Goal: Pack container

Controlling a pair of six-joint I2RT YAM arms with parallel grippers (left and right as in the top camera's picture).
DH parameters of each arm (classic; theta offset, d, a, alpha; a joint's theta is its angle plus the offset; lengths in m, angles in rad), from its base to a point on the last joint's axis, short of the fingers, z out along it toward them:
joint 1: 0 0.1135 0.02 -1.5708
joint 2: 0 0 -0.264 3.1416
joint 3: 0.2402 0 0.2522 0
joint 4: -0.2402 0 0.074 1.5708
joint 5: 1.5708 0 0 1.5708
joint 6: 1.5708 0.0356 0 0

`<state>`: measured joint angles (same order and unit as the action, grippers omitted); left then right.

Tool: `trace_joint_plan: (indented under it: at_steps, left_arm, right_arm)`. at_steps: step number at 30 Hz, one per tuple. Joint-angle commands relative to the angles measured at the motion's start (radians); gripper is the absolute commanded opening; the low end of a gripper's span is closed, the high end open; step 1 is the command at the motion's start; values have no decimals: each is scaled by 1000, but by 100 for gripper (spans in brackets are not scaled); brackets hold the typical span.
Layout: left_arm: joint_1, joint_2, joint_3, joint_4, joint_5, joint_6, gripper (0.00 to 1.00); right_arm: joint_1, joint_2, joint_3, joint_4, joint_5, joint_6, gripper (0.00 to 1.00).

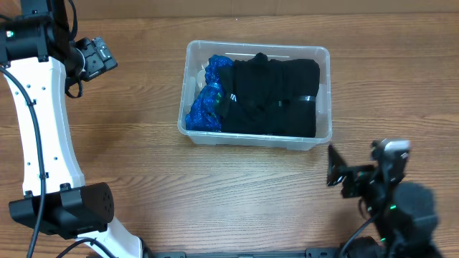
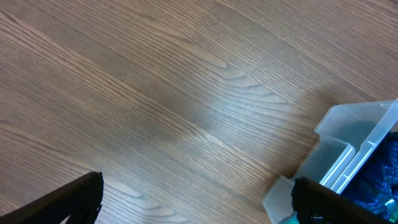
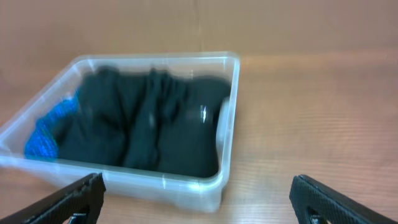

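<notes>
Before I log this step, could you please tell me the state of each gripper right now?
Left gripper: open, holding nothing.
Right gripper: open, holding nothing.

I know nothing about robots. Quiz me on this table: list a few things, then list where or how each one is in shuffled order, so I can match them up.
Things:
1. black cloth
2. blue crinkly item
3. left pincer
4. right pincer

Places or states:
A. open, off the container near its black-filled end
B. tucked into the container's end nearest the left arm
C. open over the bare table, beside a container corner
D. fills most of the container

Pairs: 1-D, 2-B, 3-C, 4-A
</notes>
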<state>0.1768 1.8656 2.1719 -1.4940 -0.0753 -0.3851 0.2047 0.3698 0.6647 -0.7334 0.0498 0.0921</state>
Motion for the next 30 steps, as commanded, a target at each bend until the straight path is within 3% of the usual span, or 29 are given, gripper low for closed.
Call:
trace_joint_plan:
  at_steps: [1, 6, 12, 30]
  left_arm:
    - [0, -1, 7, 2, -6, 15, 100]
    - [0, -1, 7, 2, -6, 15, 100]
    - [0, -1, 7, 2, -6, 15, 100]
    - [1, 5, 7, 3, -6, 15, 100]
  right_arm:
    - [-10, -172, -225, 81, -55, 10, 100]
    - [-11, -367, -444, 139, -55, 73, 100]
    - [-15, -367, -507, 138, -55, 72, 100]
    - [-12, -365, -511, 135, -60, 72, 100]
